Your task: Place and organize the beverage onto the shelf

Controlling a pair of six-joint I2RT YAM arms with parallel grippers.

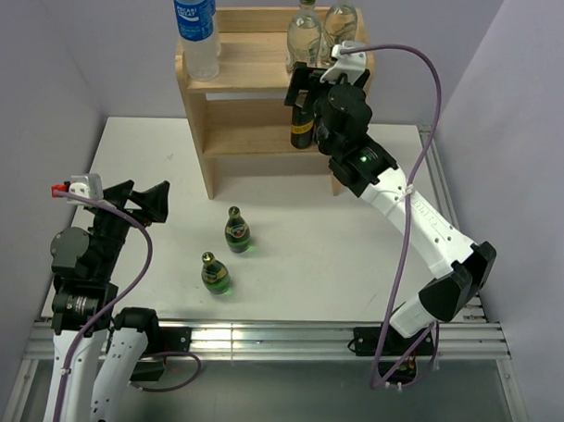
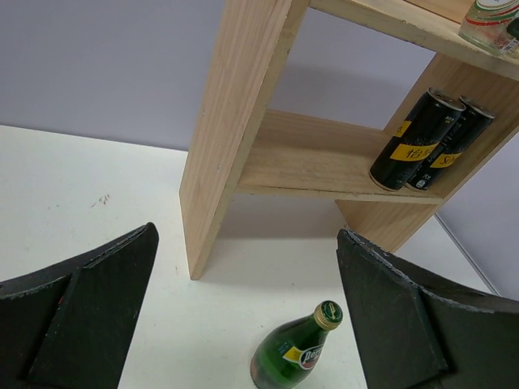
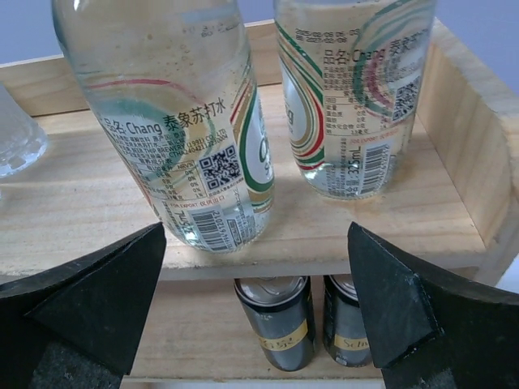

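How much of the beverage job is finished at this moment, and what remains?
Six of eight are placed: two clear and two blue-labelled bottles stand on the shelf top, two dark cans on its lower tier. In hand: nothing; the right claw is open before the clear bottles, the left claw open above the table. Left: two green bottles stand on the table.

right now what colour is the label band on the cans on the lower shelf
Yellow, against the black cans; the left wrist view shows it best.
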